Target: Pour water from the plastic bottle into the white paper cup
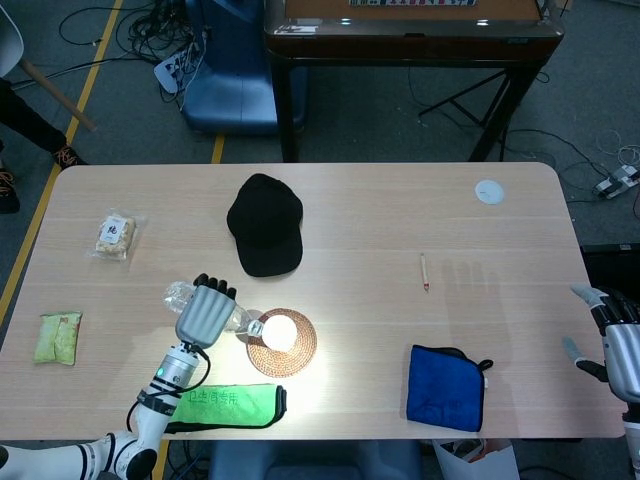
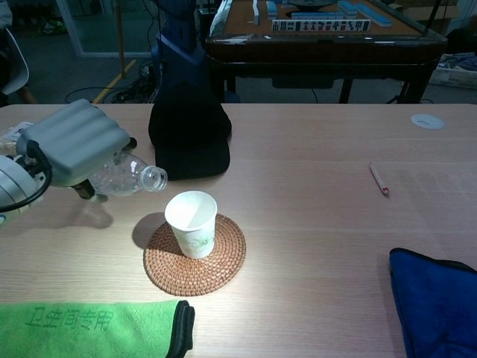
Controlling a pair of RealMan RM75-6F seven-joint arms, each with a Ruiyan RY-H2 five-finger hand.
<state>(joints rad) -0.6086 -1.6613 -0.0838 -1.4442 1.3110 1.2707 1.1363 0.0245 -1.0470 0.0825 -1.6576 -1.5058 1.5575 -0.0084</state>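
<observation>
My left hand [image 2: 71, 142] [image 1: 203, 313] grips a clear plastic bottle [image 2: 127, 178] [image 1: 240, 321], uncapped and tipped nearly level, its mouth pointing right just above and left of the cup's rim. The white paper cup [image 2: 191, 223] [image 1: 278, 331] stands upright on a round woven coaster [image 2: 195, 256] [image 1: 283, 343]. No stream of water is visible. My right hand [image 1: 616, 345] hangs open past the table's right edge, holding nothing; the chest view does not show it.
A black cap [image 1: 264, 223] [image 2: 188, 134] lies behind the cup. A green towel [image 2: 93, 324] [image 1: 218, 405] lies at the front left, a blue cloth [image 1: 445, 385] [image 2: 440, 298] at the front right. A pencil [image 1: 424, 271], a white lid [image 1: 489, 191] and two snack packs [image 1: 116, 236] [image 1: 59, 337] lie farther off.
</observation>
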